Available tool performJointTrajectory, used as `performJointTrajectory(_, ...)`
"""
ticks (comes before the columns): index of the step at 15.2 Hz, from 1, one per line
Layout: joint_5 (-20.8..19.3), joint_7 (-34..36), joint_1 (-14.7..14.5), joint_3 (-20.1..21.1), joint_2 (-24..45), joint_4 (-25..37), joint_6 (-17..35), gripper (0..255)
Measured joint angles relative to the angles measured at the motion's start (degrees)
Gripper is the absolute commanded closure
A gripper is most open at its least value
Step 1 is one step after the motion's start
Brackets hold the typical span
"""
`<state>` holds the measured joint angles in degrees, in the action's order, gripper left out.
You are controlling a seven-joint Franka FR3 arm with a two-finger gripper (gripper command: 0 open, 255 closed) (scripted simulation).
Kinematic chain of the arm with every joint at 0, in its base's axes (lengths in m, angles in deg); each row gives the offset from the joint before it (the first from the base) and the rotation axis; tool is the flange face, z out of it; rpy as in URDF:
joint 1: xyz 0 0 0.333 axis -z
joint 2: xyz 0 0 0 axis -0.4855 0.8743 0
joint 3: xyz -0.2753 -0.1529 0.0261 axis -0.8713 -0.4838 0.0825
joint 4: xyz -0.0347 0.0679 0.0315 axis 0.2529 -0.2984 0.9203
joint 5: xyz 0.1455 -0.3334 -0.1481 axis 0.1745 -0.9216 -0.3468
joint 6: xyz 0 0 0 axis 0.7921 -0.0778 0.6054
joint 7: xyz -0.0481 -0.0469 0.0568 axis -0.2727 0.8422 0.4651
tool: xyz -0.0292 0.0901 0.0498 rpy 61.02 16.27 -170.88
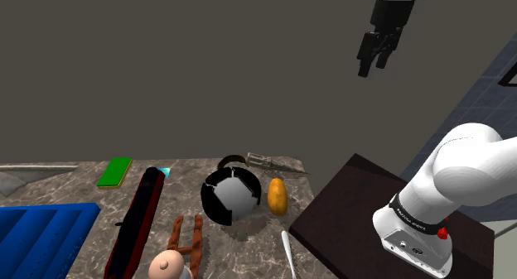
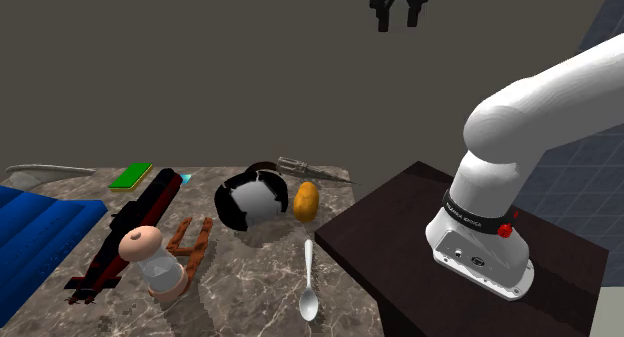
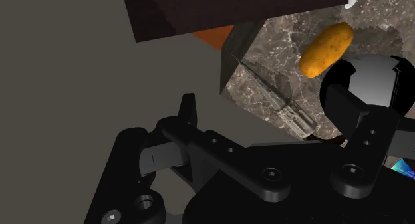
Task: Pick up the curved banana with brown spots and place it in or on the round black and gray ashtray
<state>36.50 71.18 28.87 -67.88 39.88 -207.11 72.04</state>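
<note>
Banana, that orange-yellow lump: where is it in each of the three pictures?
Shoulder view: banana, lower middle, just right of the black-and-grey ashtray.
Second exterior view: banana at centre, right of the ashtray.
Wrist view: banana next to the ashtray.
Shared landmark: the ashtray.

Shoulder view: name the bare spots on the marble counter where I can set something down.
The counter is bare between the long black-and-red object and the ashtray, behind the brown rack. It is also bare in front of the ashtray, between rack and spoon. It is crowded around ashtray, banana and clear-handled tool.
</note>
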Motion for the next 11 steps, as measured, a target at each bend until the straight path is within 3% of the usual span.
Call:
performJointTrajectory(4,0.1,-1.2,-0.7,-0.2,2.2,-1.9,4.1,0)
performJointTrajectory(11,0.3,-5.8,-2.9,-1.1,11.6,-6.0,18.3,0)
